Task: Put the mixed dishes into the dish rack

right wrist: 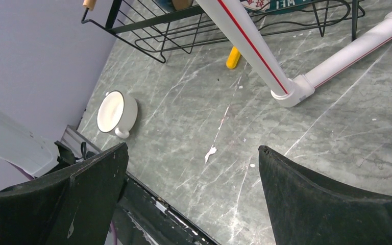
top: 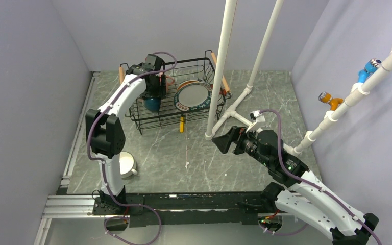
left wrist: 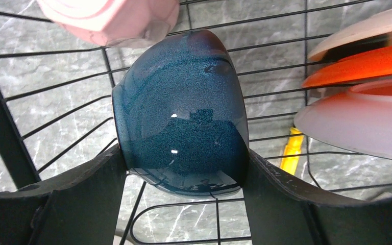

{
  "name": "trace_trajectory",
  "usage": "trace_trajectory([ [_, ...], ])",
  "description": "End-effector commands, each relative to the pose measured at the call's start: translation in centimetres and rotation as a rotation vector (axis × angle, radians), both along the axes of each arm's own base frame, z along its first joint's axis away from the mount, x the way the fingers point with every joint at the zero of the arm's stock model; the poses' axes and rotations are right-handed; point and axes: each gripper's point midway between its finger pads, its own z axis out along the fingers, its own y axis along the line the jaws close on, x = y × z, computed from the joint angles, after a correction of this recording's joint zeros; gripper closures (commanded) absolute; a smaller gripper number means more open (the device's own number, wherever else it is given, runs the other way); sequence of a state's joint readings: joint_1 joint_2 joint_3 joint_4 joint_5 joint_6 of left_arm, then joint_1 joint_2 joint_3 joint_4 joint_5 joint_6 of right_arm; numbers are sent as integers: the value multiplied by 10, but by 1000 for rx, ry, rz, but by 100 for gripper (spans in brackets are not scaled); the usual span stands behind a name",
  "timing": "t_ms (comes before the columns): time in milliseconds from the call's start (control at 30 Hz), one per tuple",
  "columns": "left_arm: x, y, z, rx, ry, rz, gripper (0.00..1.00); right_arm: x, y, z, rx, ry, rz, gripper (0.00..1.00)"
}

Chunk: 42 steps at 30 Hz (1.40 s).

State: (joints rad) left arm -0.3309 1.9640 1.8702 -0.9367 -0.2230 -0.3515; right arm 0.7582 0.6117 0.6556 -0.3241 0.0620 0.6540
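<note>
At the rack's left end: the left fingers clamp a dark-blue bowl, spread fairly wide, with one finger pressed to each flank.
Bowl: it is held inside the dish rack, its glossy speckled outside turned toward the wrist camera. Black wires run behind and beneath it, and it is unclear whether it rests on them.
Neighbour: a pink mug sits just beside the bowl, at the top edge of the left wrist view. Contact between the two cannot be made out.
Middle of the rack: a big plate with a dark patterned rim stands tilted on edge, its face toward the near side.
Behind the plate: a cream dish shows its orange-red underside, stacked close against the plate.
Rack handles: light wooden bars cap both short sides of the black wire basket.
Under the rack's near edge: a yellow tool lies on the counter, poking out from below the wires.
Outside the rack: a white handled cup sits on the counter beside the left arm's lower link, well apart from the basket. It stands upright with its pale inside showing in the right wrist view.
Right side: the right fingers hang above the bare counter, spread as wide as they go, with nothing between them.
Overhead: a white pipe frame rises from the counter between the rack and the right arm.
</note>
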Motion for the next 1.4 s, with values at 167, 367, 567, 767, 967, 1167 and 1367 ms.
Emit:
trace_trajectory([
  [167, 1, 22, 28, 196, -68, 128, 100, 2, 1, 17, 25, -42, 2, 1],
  [367, -1, 30, 20, 294, -47, 148, 100, 2, 3, 15, 31, -36, 12, 1],
  [567, 1, 26, 15, 408, -34, 127, 100, 3, 2, 12, 30, -33, 7, 1],
  [767, 2, 22, -6, 405, 11, 109, 100, 2, 2, 9, 30, -25, 6, 1],
  [967, 0, 16, -16, 383, 34, 90, 82, 1, 0, 8, 29, -25, 0, 1],
  [1167, -1, 10, -23, 351, 53, 55, 50, 1, 1, 7, 34, -23, 5, 1],
  [1367, -4, 11, -21, 340, 43, 54, 15, 1, 0, 5, 33, -21, 6, 1],
])
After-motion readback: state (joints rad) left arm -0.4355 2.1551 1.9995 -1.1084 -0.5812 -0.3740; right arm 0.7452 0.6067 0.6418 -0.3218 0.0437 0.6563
